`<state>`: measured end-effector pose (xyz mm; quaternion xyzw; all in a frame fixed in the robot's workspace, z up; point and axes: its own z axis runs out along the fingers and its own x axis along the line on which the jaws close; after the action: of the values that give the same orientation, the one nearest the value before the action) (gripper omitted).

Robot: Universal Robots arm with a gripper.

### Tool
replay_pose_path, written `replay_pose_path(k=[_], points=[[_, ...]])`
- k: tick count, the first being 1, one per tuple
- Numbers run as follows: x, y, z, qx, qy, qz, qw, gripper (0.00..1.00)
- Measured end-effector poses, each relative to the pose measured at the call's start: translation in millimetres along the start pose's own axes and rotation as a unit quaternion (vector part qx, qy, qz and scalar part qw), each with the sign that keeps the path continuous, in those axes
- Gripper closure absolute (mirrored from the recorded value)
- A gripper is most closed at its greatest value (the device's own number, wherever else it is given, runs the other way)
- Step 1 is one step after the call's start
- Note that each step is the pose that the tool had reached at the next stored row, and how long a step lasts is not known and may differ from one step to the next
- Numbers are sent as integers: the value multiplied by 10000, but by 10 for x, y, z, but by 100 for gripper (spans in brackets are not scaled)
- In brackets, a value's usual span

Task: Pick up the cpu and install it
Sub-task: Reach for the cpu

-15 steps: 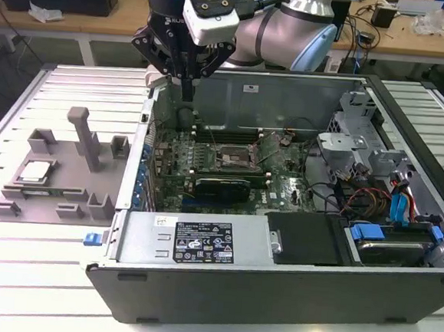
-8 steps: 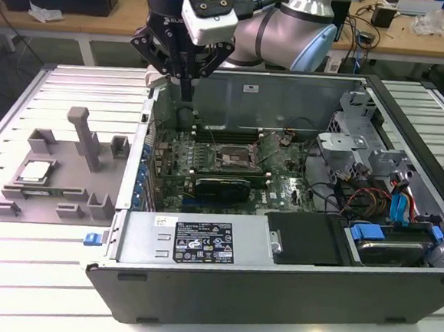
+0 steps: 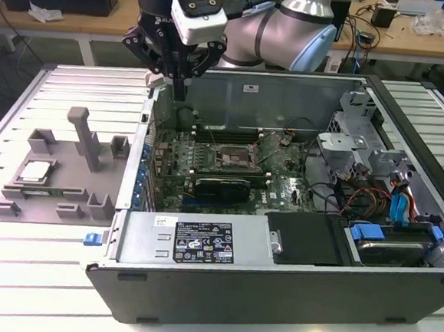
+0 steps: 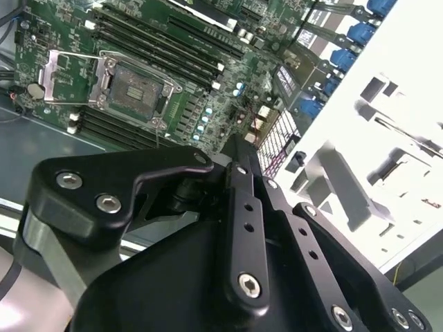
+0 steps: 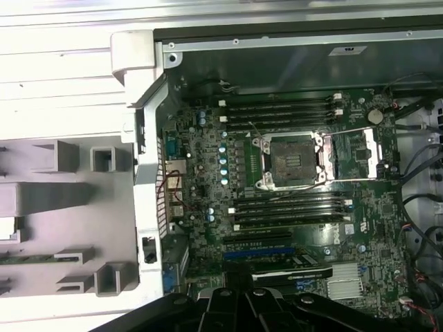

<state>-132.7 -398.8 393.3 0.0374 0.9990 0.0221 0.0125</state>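
Open computer case lies beside grey fixture.

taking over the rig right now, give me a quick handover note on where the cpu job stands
Gripper: shut and empty, above the motherboard's left part in the exterior view.
Cpu: lying on the grey fixture outside the case, not gripped.
Socket: open and empty on the motherboard, its metal frame flipped back.
Done: socket stands ready; the cpu is not yet picked.
Left: pick up the cpu and seat it in the socket.
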Motion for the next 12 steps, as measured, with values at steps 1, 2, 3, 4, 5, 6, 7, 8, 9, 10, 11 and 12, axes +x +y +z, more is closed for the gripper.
replay_pose_path(k=[1,2,3,4,5,6,7,8,9,10,11,12], points=[[38,-3,-1,0,0,0,10000,89],[55,-4,-1,0,0,0,10000,89],[63,-5,-2,0,0,0,10000,89],[72,-5,-2,0,0,0,10000,89],[92,-7,-3,0,-1,0,10000,89],[112,-8,-3,0,-1,0,10000,89],[132,-10,-3,0,-1,0,10000,89],[150,-11,-4,0,-1,0,10000,89],[166,-12,-4,0,-1,0,10000,89],[180,-13,-5,0,-1,0,10000,89],[191,-14,-5,0,-2,0,10000,89],[206,-16,-6,0,-2,-1,10000,89]])
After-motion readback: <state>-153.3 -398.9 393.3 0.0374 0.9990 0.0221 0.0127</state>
